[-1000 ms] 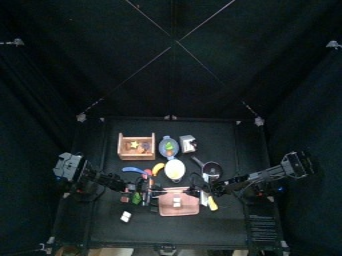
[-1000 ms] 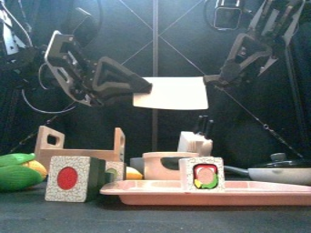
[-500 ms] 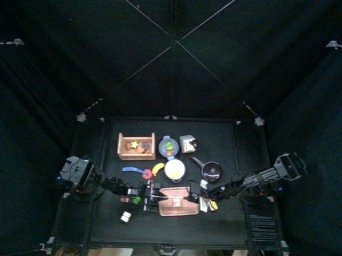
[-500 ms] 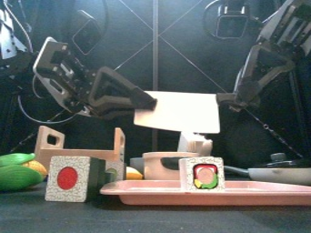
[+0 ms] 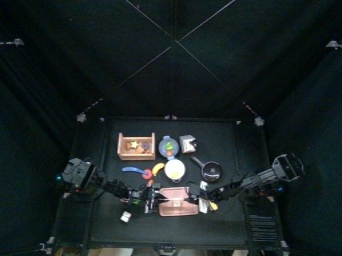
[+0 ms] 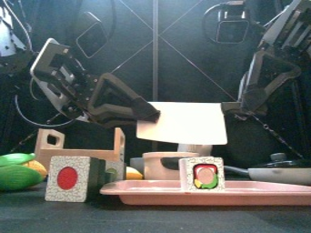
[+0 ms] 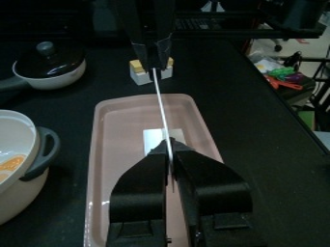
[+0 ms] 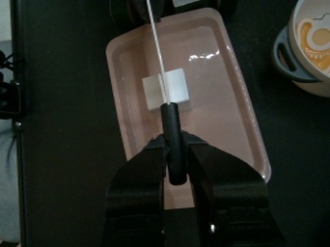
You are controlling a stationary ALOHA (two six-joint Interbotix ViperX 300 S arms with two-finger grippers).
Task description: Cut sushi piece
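Note:
A sushi piece (image 6: 202,173) with a green and pink centre stands upright on the pink tray (image 6: 255,189). A white-bladed knife (image 6: 185,123) hangs level a little above it. My right gripper (image 6: 231,111) is shut on the knife's black handle (image 8: 169,130). My left gripper (image 6: 148,111) is shut on the blade's other end. In the left wrist view the blade (image 7: 157,96) runs edge-on above the sushi piece (image 7: 158,139). In the right wrist view it crosses over the sushi piece (image 8: 167,89).
A second sushi piece (image 6: 69,177) with a red centre stands on the table left of the tray. Behind are a wooden crate (image 6: 85,146), green vegetables (image 6: 15,169), a white pot (image 6: 165,164) and a lidded pan (image 6: 282,167).
Both arms have carried the knife lower and toward the front, bringing it over the tray and closer to the sushi piece's top.

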